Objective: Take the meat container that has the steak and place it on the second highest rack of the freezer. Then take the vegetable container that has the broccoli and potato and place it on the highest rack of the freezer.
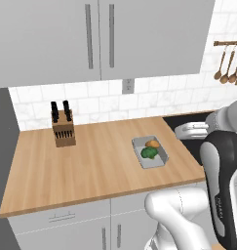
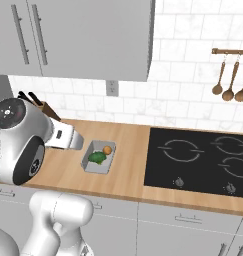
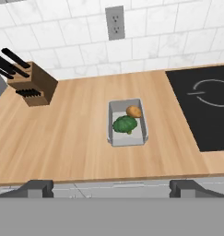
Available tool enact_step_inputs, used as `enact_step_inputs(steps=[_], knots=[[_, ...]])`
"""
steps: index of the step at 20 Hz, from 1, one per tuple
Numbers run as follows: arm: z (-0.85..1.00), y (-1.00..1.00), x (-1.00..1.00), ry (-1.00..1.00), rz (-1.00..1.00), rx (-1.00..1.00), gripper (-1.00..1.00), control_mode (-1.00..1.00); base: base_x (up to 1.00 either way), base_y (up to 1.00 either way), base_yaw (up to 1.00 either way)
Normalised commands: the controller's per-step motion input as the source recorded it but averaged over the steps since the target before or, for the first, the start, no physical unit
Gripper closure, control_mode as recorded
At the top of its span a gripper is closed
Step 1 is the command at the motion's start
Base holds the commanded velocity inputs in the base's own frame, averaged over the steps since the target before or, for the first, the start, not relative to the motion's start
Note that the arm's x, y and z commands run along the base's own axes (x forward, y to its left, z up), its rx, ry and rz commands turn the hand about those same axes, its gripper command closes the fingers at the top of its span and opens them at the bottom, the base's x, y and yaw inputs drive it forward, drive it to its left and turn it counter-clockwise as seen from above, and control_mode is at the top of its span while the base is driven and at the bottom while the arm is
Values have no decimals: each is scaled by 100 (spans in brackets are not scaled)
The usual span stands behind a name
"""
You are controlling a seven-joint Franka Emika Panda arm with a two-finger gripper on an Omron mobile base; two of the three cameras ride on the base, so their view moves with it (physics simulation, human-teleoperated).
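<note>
A grey vegetable container [image 3: 127, 139] sits on the wooden counter, holding the dark green broccoli [image 3: 124, 124] and the orange-tan potato [image 3: 134, 111]. It also appears as the vegetable container [image 1: 139, 142] with broccoli [image 1: 149, 153] and potato [image 1: 152, 143], and as the vegetable container [image 2: 95, 168] with broccoli [image 2: 97, 157] and potato [image 2: 107, 149]. My gripper [image 3: 112, 188] is open and empty, hovering high over the counter's front edge, short of the container. The meat container, the steak and the freezer's racks are out of view.
A knife block [image 3: 32, 83] stands at the back left of the counter. The black cooktop [image 2: 198, 160] lies right of the container. Wooden spoons [image 2: 228, 82] hang on the wall; grey wall cabinets [image 1: 95, 39] hang overhead.
</note>
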Motion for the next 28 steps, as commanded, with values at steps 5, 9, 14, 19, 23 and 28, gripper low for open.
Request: enact_step_inputs(steps=[5,9,14,19,23,28], knots=[[0,0,0,0,0,0,-100,100,5,0,0],[7,2,83,59,0,-2,-100,-100,0,0,0],[-31,5,97,70,0,-1,-100,-100,0,0,0],[-90,0,68,11,0,1,-100,-100,0,0,0],[-100,-13,65,0,0,0,-100,-100,0,0,0],[-40,-51,100,29,1,0,-100,-100,0,0,0]])
